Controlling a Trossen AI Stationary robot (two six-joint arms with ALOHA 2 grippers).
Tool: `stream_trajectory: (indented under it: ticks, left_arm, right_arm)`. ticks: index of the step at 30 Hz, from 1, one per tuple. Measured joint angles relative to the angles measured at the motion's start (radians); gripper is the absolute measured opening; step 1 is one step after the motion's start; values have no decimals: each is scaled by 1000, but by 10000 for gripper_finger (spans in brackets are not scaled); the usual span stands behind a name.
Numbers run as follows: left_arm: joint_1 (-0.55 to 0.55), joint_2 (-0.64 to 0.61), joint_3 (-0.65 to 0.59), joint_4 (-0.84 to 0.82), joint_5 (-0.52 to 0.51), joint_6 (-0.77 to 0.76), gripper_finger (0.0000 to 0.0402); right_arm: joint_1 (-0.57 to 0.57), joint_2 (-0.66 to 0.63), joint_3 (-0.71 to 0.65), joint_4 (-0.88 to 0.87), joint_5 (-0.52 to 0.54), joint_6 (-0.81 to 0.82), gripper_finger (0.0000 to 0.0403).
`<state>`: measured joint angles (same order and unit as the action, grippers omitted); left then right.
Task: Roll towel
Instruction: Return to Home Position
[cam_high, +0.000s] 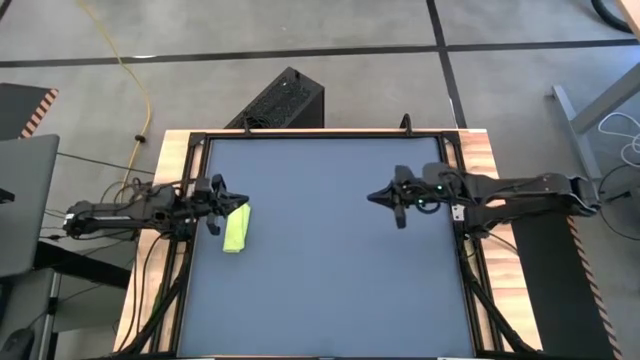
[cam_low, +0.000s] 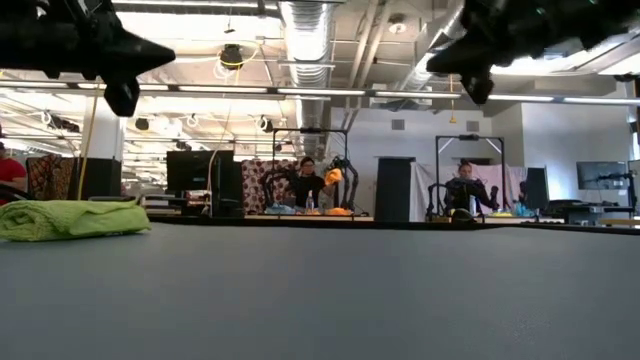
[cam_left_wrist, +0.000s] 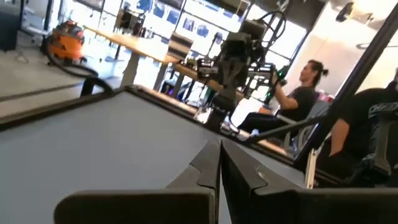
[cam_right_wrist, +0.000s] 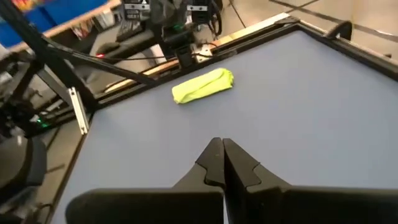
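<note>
From above, the towel (cam_high: 236, 228) is seen rolled into a short bundle and laid on the desk (cam_high: 330, 280) near its left edge. The left pincer (cam_high: 238, 204) is held just beside one end of the towel. The right pincer (cam_high: 380, 197) is held over the right half of the desk, well apart from the towel.

At desk height, the towel (cam_low: 70, 218) is shown lying at the left. Both pincers are held clear above the surface.

In the left wrist view, the left pincer's fingers (cam_left_wrist: 205, 168) are pressed together with nothing between them. A seated person (cam_left_wrist: 298, 93) is seen beyond the desk.

In the right wrist view, the right pincer's fingers (cam_right_wrist: 211, 158) are likewise pressed together on nothing. The towel (cam_right_wrist: 203, 86) is seen ahead, close to the desk's edge.
</note>
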<state>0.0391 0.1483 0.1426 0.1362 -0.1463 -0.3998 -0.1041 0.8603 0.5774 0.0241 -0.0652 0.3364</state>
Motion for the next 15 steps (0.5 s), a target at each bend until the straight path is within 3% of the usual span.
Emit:
stream_trajectory:
  ticks: [6, 15]
  left_arm:
    - [0, 13, -54, 28, -16, -12, 0]
    - [0, 14, -132, 115, -23, -35, 0]
  right_arm:
    - [-2, -105, -177, 140, 16, 36, 12]
    - [-10, -151, -347, 361, 67, 33, 11]
